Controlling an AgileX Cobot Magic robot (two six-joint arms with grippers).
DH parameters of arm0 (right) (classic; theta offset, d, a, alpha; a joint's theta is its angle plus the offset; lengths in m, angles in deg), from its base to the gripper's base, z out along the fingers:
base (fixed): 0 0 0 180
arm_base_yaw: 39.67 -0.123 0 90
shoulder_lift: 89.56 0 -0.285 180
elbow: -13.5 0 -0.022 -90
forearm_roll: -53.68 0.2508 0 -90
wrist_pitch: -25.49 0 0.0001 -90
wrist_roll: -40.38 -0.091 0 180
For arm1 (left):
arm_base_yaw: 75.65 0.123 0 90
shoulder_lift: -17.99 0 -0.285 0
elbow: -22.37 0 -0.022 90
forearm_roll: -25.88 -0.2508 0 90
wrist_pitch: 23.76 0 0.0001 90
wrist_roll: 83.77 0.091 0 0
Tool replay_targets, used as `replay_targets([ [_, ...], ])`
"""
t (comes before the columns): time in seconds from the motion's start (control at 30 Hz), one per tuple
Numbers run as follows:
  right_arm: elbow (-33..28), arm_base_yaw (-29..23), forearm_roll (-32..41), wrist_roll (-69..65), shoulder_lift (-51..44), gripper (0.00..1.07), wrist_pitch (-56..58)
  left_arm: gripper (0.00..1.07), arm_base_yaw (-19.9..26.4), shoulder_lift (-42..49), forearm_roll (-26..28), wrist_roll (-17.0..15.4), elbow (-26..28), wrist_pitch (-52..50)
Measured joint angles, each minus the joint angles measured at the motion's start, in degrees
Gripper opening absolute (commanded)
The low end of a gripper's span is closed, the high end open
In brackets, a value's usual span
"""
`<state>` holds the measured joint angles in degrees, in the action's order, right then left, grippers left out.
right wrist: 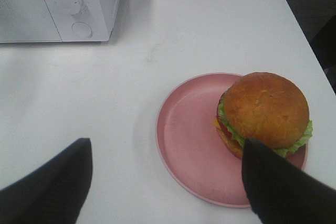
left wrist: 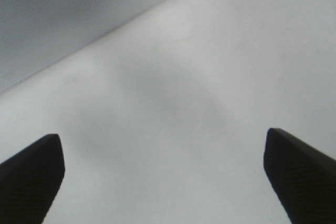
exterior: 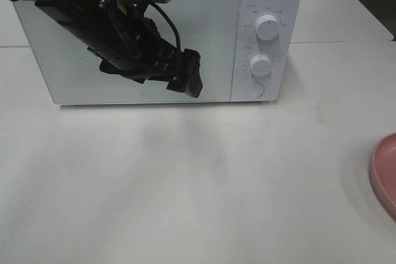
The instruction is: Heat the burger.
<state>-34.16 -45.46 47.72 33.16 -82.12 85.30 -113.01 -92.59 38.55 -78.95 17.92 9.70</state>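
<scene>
The burger (right wrist: pixel 265 113), with a golden-brown bun, lettuce, tomato and cheese, sits on the round pink plate (right wrist: pixel 186 145) in the right wrist view. My right gripper (right wrist: pixel 165 187) is open and empty, with its fingers (right wrist: pixel 47 184) on either side of the plate's near rim, short of the burger. The right gripper is out of the exterior high view, where the burger is also out of frame. My left gripper (exterior: pixel 190 80) hangs just in front of the closed door (exterior: pixel 204 41) of the white microwave (exterior: pixel 266 4). In the left wrist view the left gripper (left wrist: pixel 168 177) is wide open and empty above the table.
The microwave has two knobs (exterior: pixel 267 27) and a round button (exterior: pixel 254 89) on its right panel. Only the edge of the pink plate (exterior: pixel 387 174) shows at the right border of the exterior high view. The white table (exterior: pixel 185 183) stretches in front of the microwave.
</scene>
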Motion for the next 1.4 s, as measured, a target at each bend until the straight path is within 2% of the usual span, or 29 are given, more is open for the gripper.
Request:
replay_targets([
  [0.17, 0.00, 0.00, 0.00, 0.00, 0.00, 0.75, 0.00, 1.01, 0.00, 2.75, -2.23, -0.17, 0.00, 8.02],
  [0.2, 0.00, 0.00, 0.00, 0.00, 0.00, 0.75, 0.00, 1.01, 0.00, 3.67, -3.61, -1.09, 0.00, 12.38],
  [0.27, 0.00, 0.00, 0.00, 0.00, 0.00, 0.75, 0.00, 1.01, 0.00, 4.01, -4.30, -1.72, 0.00, 14.21],
  [0.3, 0.00, 0.00, 0.00, 0.00, 0.00, 0.75, 0.00, 1.01, 0.00, 4.70, -5.96, -3.27, 0.00, 18.51],
  [0.37, 0.00, 0.00, 0.00, 0.00, 0.00, 0.75, 0.00, 1.01, 0.00, 5.04, -6.88, -3.90, 0.00, 20.17],
  [0.4, 0.00, 0.00, 0.00, 0.00, 0.00, 0.75, 0.00, 1.01, 0.00, 5.96, -9.40, -5.61, 0.00, 23.84],
  [0.43, 0.00, 0.00, 0.00, 0.00, 0.00, 0.75, 0.00, 1.01, 0.00, 5.96, -9.40, -5.61, 0.00, 23.84],
  [0.47, 0.00, 0.00, 0.00, 0.00, 0.00, 0.75, 0.00, 1.01, 0.46, 6.82, -11.29, -7.56, 0.00, 26.53],
  [0.53, 0.00, 0.00, 0.00, 0.00, 0.00, 0.75, 0.00, 1.01, 0.92, 7.28, -11.52, -8.48, 0.00, 27.50],
  [0.57, 0.00, 0.00, 0.00, 0.00, 0.00, 0.75, 0.00, 1.01, 2.86, 8.42, -11.69, -9.63, 0.00, 29.51],
  [0.6, 0.00, 0.00, 0.00, 0.00, 0.00, 0.75, 0.00, 1.01, 2.86, 8.42, -11.69, -9.63, 0.00, 29.51],
  [0.63, 0.00, 0.00, 0.00, 0.00, 0.00, 0.75, 0.00, 1.01, 5.21, 9.63, -11.57, -9.80, 0.00, 30.83],
  [0.7, 0.00, 0.00, 0.00, 0.00, 0.00, 0.75, 0.00, 1.01, 6.65, 10.37, -11.46, -9.74, 0.00, 31.28],
  [0.77, 0.00, 0.00, 0.00, 0.00, 0.00, 0.75, 0.00, 1.01, 11.12, 13.01, -11.00, -9.11, -0.52, 31.80],
  [0.8, 0.00, 0.00, 0.00, 0.00, 0.00, 0.75, 0.00, 1.01, 11.12, 13.01, -11.00, -9.11, -0.52, 31.80],
  [0.87, 0.00, 0.00, 0.00, 0.00, 0.00, 0.75, 0.00, 1.01, 18.16, 16.96, -10.43, -7.96, -3.09, 31.86],
  [0.97, 0.00, 0.00, 0.00, 0.00, 0.00, 0.75, 0.00, 1.01, 19.71, 18.11, -10.37, -7.79, -3.90, 31.86],
  [1.03, 0.00, 0.00, 0.00, 0.00, 0.00, 0.75, 0.00, 1.01, 26.76, 23.26, -10.31, -7.16, -8.77, 31.80],
  [1.13, 0.00, 0.00, 0.00, 0.00, 0.00, 0.75, 0.00, 1.01, 28.07, 24.52, -10.31, -7.10, -9.80, 31.68],
  [1.2, 0.00, 0.00, 0.00, 0.00, 0.00, 0.75, 0.00, 1.01, 32.49, 29.11, -10.31, -6.76, -13.41, 31.40],
  [1.23, 0.00, 0.00, 0.00, 0.00, 0.00, 0.75, 0.00, 1.01, 32.49, 29.11, -10.31, -6.76, -13.41, 31.40],
  [1.3, 0.00, 0.00, 0.00, 0.00, 0.00, 0.75, 0.00, 1.01, 37.53, 35.35, -9.74, -6.99, -18.16, 30.14],
  [1.4, 0.00, 0.00, 0.00, 0.00, 0.00, 0.75, 0.00, 1.01, 38.45, 36.96, -9.63, -7.05, -19.42, 30.08],
])
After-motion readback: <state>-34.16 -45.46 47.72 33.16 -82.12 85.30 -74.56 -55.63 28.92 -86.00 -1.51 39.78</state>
